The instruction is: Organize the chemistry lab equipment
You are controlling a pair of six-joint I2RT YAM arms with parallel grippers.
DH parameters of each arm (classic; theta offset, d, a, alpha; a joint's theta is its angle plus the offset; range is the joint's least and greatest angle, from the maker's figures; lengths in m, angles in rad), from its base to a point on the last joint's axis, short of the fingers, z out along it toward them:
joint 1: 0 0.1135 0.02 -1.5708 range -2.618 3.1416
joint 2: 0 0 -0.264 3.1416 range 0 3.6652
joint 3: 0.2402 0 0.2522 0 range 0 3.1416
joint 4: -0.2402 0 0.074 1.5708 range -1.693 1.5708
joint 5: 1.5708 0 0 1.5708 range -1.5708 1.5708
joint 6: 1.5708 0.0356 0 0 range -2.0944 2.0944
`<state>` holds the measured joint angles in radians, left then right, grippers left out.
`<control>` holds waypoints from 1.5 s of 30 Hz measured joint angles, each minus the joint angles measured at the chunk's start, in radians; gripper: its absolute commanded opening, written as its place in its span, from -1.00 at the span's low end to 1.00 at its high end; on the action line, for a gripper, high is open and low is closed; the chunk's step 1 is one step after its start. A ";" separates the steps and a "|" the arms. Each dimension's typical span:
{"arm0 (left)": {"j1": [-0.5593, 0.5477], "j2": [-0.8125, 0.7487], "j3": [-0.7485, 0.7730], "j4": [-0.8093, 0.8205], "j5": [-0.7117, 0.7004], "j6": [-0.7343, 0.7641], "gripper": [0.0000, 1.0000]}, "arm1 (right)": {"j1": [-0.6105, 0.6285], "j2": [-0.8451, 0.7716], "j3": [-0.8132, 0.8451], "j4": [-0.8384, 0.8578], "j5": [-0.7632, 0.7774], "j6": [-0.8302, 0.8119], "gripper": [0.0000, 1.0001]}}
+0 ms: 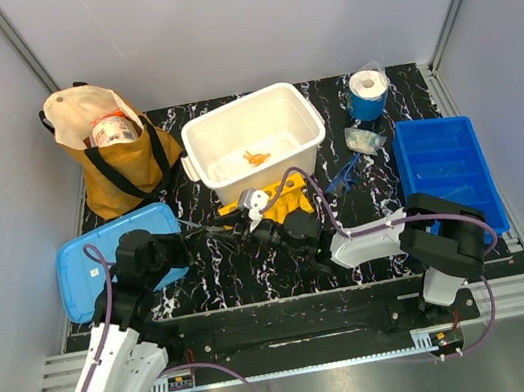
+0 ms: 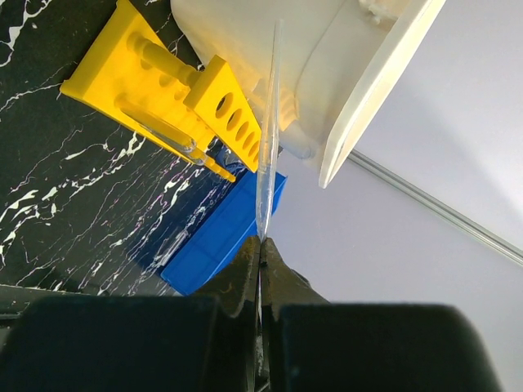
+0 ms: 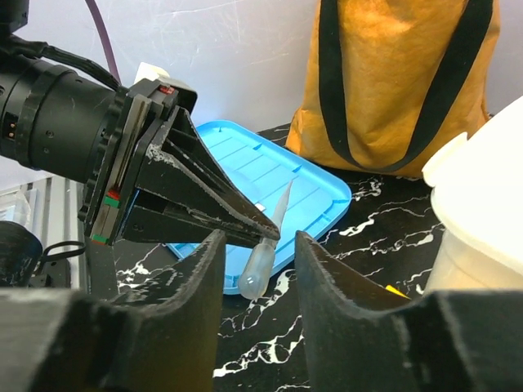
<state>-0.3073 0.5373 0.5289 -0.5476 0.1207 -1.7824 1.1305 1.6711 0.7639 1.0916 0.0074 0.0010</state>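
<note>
My left gripper is shut on a thin clear pipette and holds it above the mat, in front of the white bin. In the right wrist view the left gripper pinches the pipette's stem, and the bulb hangs between the open fingers of my right gripper without clear contact. The two grippers meet mid-table, left and right. A tiny orange piece lies in the white bin. Blue-framed glasses and a clear packet lie to the right.
A yellow tube rack lies in front of the bin. A light blue lid is at the left and a blue crate at the right. A brown bag stands back left and a blue roll back right.
</note>
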 measured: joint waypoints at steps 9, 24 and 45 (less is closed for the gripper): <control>0.000 -0.008 -0.006 -0.003 -0.002 -0.010 -0.91 | 0.012 0.041 0.010 -0.002 0.053 0.044 -0.98; -0.001 0.066 0.050 -0.001 0.005 0.274 0.30 | -0.140 -0.234 0.182 -0.595 0.257 0.254 -1.00; -0.220 0.370 0.428 0.368 0.508 1.471 0.34 | -0.558 -0.634 0.574 -1.765 -0.295 0.399 -0.93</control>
<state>-0.5274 0.9073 0.9573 -0.1799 0.6289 -0.3115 0.5728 1.0370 1.3376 -0.6739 -0.2878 0.4000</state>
